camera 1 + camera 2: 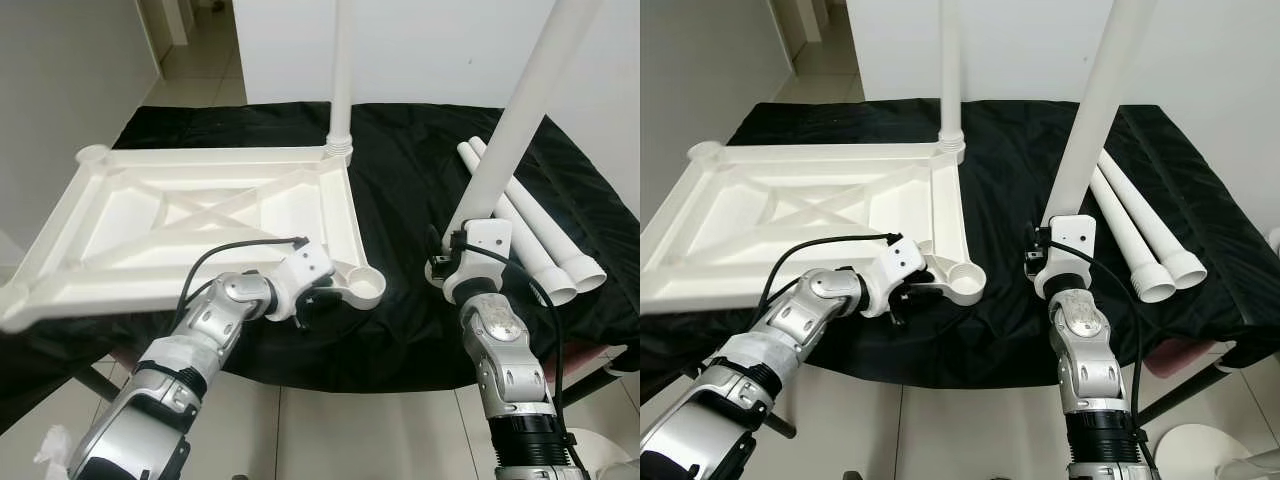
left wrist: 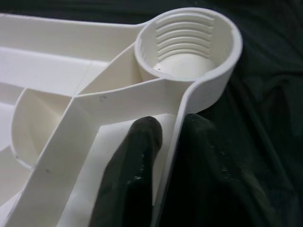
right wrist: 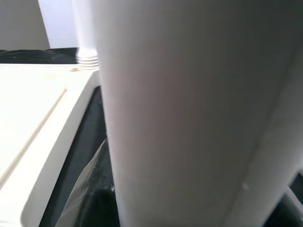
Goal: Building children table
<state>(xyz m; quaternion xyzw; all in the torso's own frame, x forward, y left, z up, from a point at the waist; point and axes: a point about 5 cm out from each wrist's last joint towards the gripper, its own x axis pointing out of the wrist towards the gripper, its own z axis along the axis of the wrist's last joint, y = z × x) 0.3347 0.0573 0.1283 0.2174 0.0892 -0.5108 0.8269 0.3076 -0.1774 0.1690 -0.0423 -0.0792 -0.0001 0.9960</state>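
The left arm reaches in from the lower left, elbow bent, forearm angled up and to the right, a black cable looping over its wrist. The left claw (image 1: 322, 297) is clamped across the thin wall of the tabletop frame (image 1: 200, 215); in the left wrist view, one of its black fingers (image 2: 130, 175) lies inside the wall and the other outside. The right arm rises nearly straight up from the bottom edge, its wrist held upright and a black cable curving down beside its forearm. The right claw (image 1: 455, 252) is closed around the lower end of a table leg (image 1: 512, 125), which leans slightly to the right above it.
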